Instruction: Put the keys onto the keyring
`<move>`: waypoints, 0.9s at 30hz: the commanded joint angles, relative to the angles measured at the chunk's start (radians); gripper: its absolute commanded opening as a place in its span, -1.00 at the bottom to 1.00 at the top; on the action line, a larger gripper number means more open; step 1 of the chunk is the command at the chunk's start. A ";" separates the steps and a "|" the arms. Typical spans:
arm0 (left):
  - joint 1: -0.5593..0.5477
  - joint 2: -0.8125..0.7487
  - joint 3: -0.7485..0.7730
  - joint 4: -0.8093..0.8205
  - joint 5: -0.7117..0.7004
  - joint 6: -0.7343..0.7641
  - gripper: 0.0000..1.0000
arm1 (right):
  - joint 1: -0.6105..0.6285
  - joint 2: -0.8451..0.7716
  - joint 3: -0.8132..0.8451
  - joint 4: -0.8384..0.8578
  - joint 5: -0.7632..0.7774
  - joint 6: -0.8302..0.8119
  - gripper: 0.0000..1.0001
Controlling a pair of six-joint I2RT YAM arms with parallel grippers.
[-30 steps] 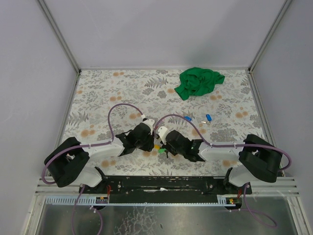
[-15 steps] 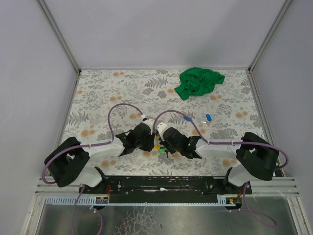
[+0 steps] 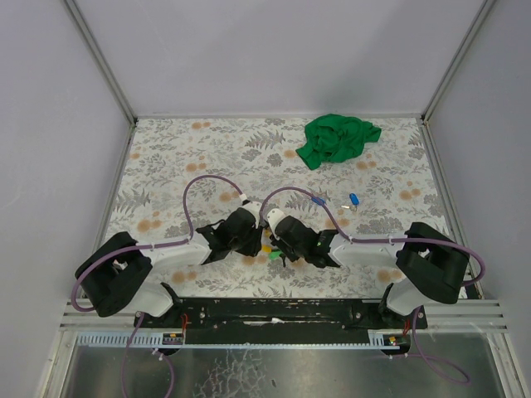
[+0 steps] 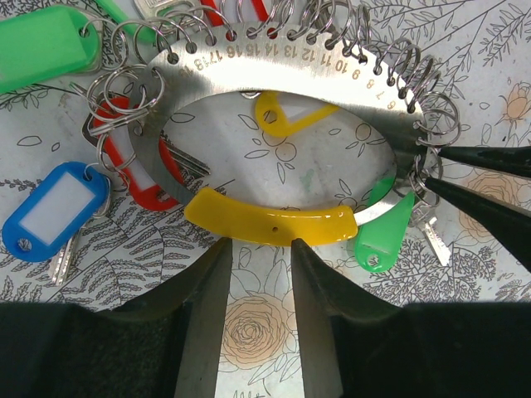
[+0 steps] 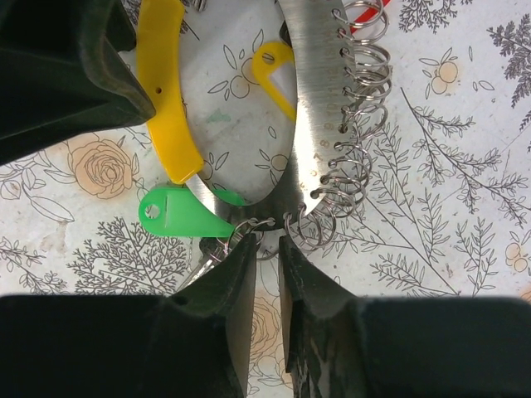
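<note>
Two arms [image 3: 166,253] stretch from the near edge and meet low in the middle of the flowered surface [image 3: 182,157], one claw each, both at the keyring [image 4: 274,70]. There is one keyring. It is an oval band of flat steel with a row of numbered holes along its far side, small wire rings [image 5: 358,108] through the holes, and a yellow grip [image 4: 270,225] closing its near side.

The left claw [image 4: 259,243] has its fingers a little apart, with the tips right at the grip's near edge and only bare surface in the gap. The right claw [image 5: 265,239] sits at the end of the band. Its fingers are drawn to a narrow slit with small rings at the tips, and I cannot tell whether it pinches one.

Keys [image 4: 62,255] with plastic tags crowd the keyring:
- One blue tag [image 4: 54,203].
- Three green ones, among them a rectangular tag [image 4: 41,41] and a teardrop tag [image 4: 383,236] just beside the right claw.
- One yellow tag [image 4: 286,116], lying inside the oval.
- At least one red tag [image 4: 145,192], partly under the band, so that count is unsure.

The small rings overlap too much to count.

Farther out, one loose blue key lies apart from the keyring. Beyond it, toward the far right corner, lies one green cloth [image 3: 338,138], bunched up.
</note>
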 commanded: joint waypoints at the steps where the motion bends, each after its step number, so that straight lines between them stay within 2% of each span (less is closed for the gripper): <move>1: 0.008 0.018 0.010 -0.005 0.015 0.000 -0.32 | -0.008 -0.011 0.039 -0.003 -0.014 0.011 -0.51; 13: 0.008 0.009 0.006 -0.010 0.008 0.000 -0.31 | -0.014 -0.051 0.043 -0.053 0.113 -0.021 -0.43; 20: 0.008 0.008 0.006 -0.010 0.007 0.001 -0.31 | -0.014 -0.057 0.048 -0.058 0.048 -0.070 -0.41; 27: 0.008 0.009 0.006 -0.010 0.010 0.000 -0.31 | -0.016 0.003 0.081 -0.056 0.034 -0.102 -0.41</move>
